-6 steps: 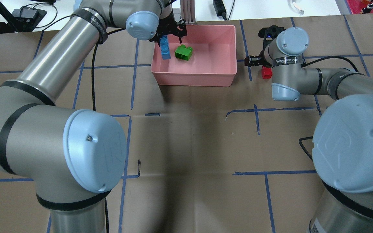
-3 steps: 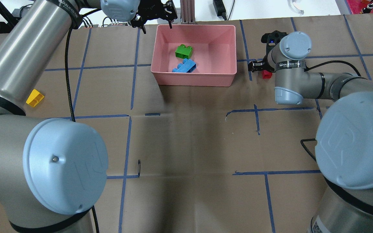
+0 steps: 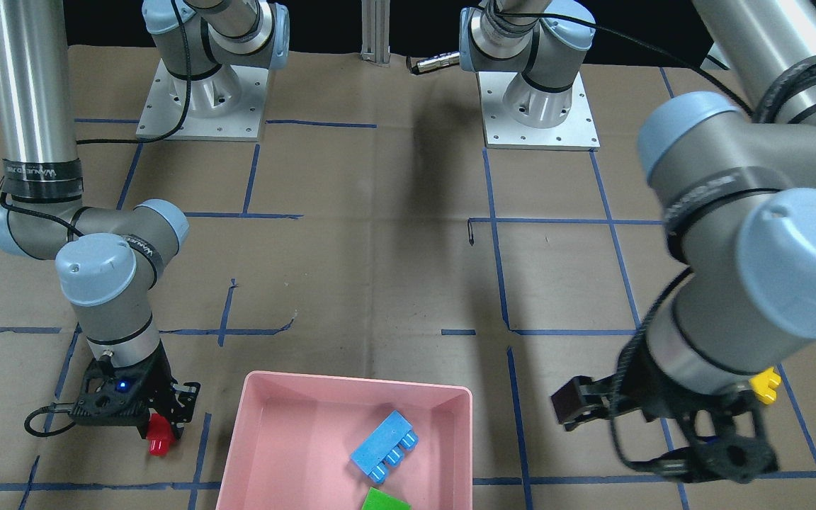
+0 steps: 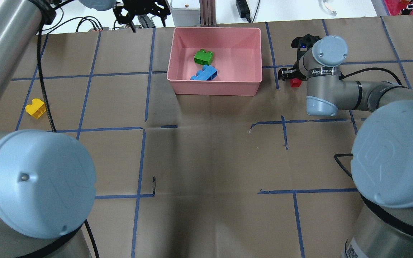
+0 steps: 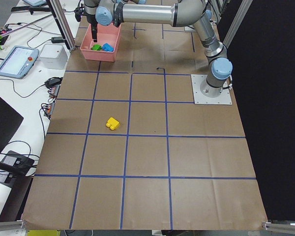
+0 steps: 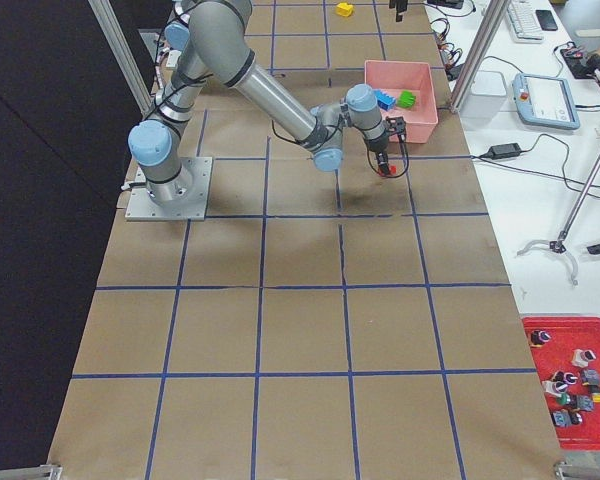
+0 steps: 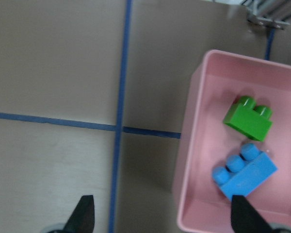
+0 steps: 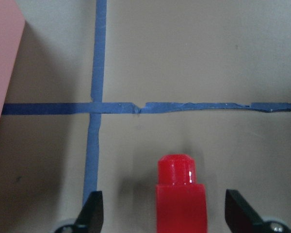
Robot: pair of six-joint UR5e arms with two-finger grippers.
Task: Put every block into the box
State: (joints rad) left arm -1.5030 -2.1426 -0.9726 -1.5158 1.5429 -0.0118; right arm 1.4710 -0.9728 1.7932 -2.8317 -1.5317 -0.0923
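The pink box (image 4: 215,89) stands at the far middle with the green brick (image 4: 203,57) and the blue brick (image 4: 204,73) lying inside. The left wrist view shows them too: green brick (image 7: 248,118), blue brick (image 7: 245,171). My left gripper (image 4: 140,14) is open and empty, raised past the box's far left corner. The yellow brick (image 4: 36,108) lies alone on the table at the left. My right gripper (image 8: 167,213) is open, its fingers astride the red brick (image 8: 180,194), which stands on the table right of the box (image 4: 294,83).
Blue tape lines (image 4: 145,73) grid the brown paper table. A metal post (image 4: 206,12) and a small white unit (image 4: 183,7) stand just behind the box. Cables run off both wrists.
My left gripper let go of the blue brick, which now lies in the box, and pulled back up and to the left. My right gripper shifted slightly around the red brick.
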